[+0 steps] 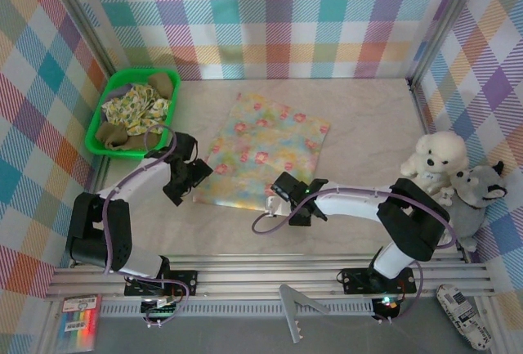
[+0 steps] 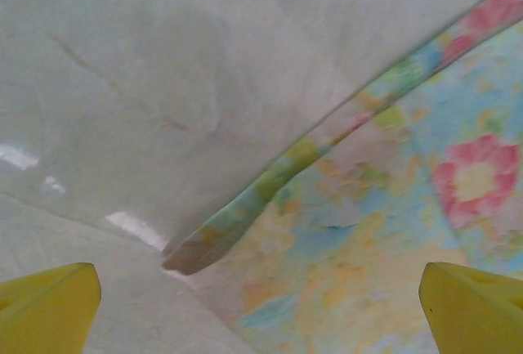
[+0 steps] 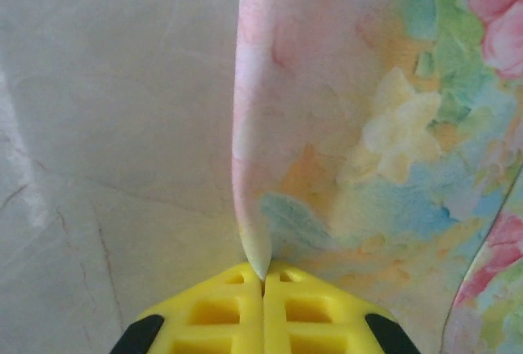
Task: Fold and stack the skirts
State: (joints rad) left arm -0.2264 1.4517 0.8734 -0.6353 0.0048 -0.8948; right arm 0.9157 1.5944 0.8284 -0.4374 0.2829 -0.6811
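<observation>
The floral skirt [image 1: 261,154] lies spread flat approx. in the middle of the table [image 1: 368,125], w/ one corner pointing to the back wall. The R gripper [image 1: 274,203] is at the skirt's near edge, by the near-right corner. In the right wrist view its yellow fingers [image 3: 212,313] are fully closed, tips touching, and a thin fold of the skirt's edge is pinched between them.

The L gripper [image 1: 194,176] is at the near-left corner of the same skirt, low over the table. In the left wrist view its two yellow fingertips [image 2: 45,309] stand wide apart, i.e. fully open, and hold nothing. The skirt's corner w/ its hem lies between them. If the tips touch the cloth, I cannot tell.

At back-left stands the green basket [image 1: 92,143] w/ crumpled cloths inside: a yellow print cloth [image 1: 139,107], an olive-brown cloth [image 1: 163,84] and a bit of lavender cloth [image 1: 122,90]. On the right side a white plush dog [image 1: 433,158] and a grey plush toy [image 1: 478,194] sit touching each other, well apart from the skirt.
</observation>
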